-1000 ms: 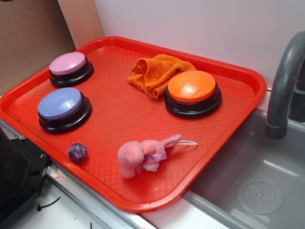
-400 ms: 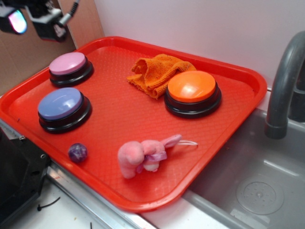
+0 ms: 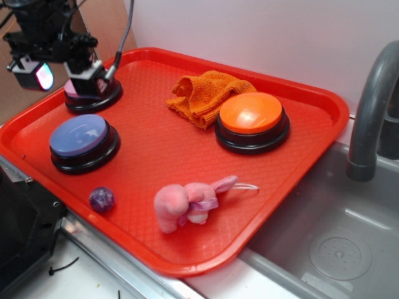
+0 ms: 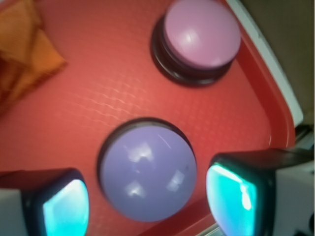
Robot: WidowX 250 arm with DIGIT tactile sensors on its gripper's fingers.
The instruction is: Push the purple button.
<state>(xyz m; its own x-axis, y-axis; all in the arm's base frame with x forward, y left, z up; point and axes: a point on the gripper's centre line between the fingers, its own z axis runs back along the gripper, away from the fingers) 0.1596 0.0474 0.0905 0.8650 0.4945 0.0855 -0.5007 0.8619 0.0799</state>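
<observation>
black gripper (image 3: 59,75); white-housed fingers (image 4: 248,194) with glowing cyan pads; black cable (image 3: 124,34) trailing upward.

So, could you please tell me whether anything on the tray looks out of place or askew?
The orange cloth lies crumpled against the orange button, and the pink plush toy lies on its side near the tray's front edge. Nothing looks spilled or damaged. The hand hangs over the purple button, not the pink button.
</observation>
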